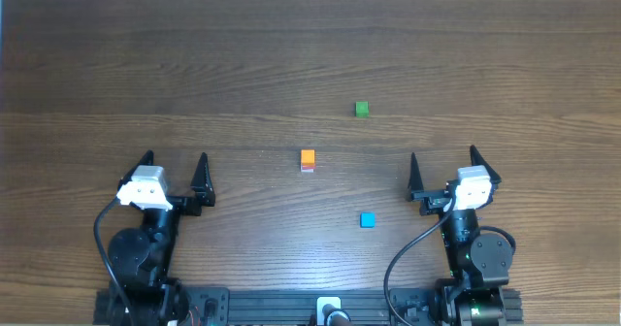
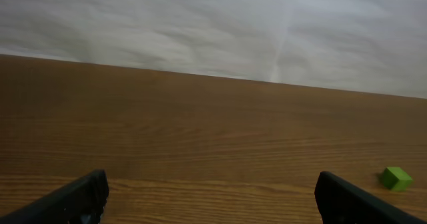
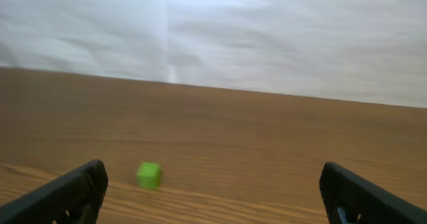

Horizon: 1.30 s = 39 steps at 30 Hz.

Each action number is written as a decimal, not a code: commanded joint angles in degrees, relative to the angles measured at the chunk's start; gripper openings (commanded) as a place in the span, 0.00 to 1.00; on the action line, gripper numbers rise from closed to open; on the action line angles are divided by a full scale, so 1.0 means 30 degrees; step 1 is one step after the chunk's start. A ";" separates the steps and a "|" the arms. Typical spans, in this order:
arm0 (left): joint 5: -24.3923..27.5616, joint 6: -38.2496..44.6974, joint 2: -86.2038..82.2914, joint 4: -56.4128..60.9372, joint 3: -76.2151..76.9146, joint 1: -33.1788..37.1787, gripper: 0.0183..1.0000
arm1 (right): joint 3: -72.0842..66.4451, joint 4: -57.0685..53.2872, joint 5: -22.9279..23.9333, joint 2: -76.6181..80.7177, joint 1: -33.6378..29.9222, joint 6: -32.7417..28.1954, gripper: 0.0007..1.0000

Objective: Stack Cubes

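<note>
The wooden tabletop (image 1: 194, 64) is wide and the cubes on it are small, so the likeliest failure is poor alignment. A grasp taken off-centre could push or twist a cube, and a cube released askew would probably slide off the one below. The left pincer (image 1: 175, 161) and right pincer (image 1: 442, 161) both hang near their bases with jaws apart and nothing held; reaching for the middle together could make them clash. The orange cube (image 1: 308, 157) sits between them, the green cube (image 1: 362, 109) lies farther out, and the blue cube (image 1: 367, 219) is near the right pincer. A pinkish sliver at the orange cube's near edge may be another cube beneath it or just a side face; it cannot be told.
</note>
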 commanded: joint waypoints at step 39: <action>0.0255 0.0284 -0.0153 -0.0044 -0.0109 0.0117 1.00 | 2.9827 -1.8928 0.1807 3.5722 0.6390 0.7745 0.99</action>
